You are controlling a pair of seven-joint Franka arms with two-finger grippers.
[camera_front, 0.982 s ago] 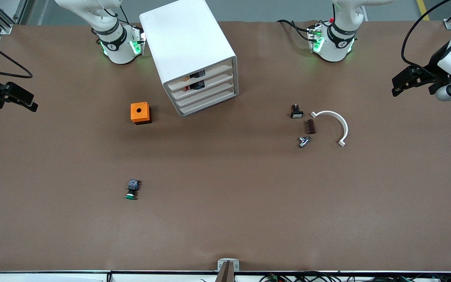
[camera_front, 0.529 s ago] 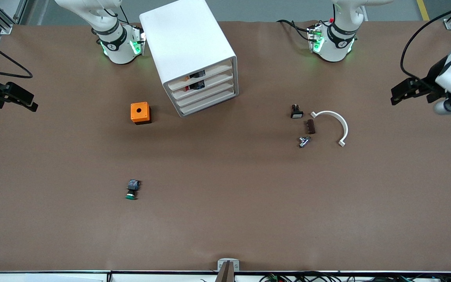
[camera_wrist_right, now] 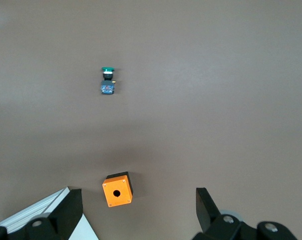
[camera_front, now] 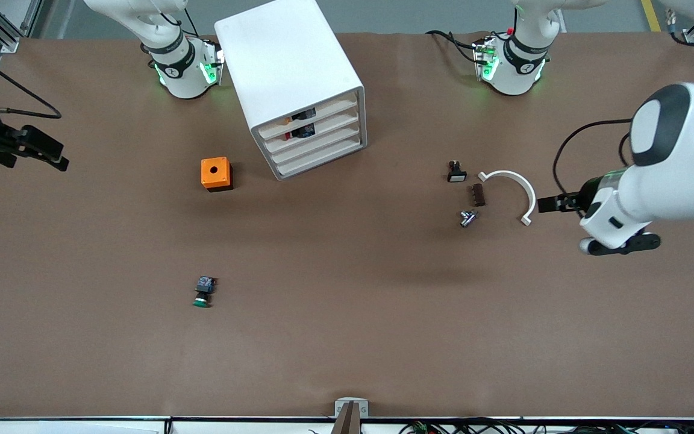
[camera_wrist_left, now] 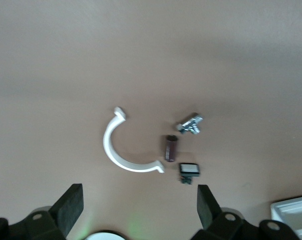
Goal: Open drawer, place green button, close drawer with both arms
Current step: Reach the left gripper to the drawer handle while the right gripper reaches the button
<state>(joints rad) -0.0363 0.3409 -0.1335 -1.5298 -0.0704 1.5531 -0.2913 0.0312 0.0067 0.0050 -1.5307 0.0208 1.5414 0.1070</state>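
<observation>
Brown counter (camera_front: 347,337), drawer (camera_front: 320,146) shut in its cabinet (camera_front: 290,78), button (camera_front: 203,291) lying near the front camera. Left pincer (camera_front: 549,204) and right pincer (camera_front: 43,150) hover with fingers apart — best to hook the drawer's lip squarely and pull straight.

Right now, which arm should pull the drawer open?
Probably the left: its open gripper hangs over the table beside the white curved piece, closer to the drawer than the open right gripper.

A brown mat covers the table (camera_front: 347,349), with what looks like grey floor (camera_front: 419,15) above.
</observation>
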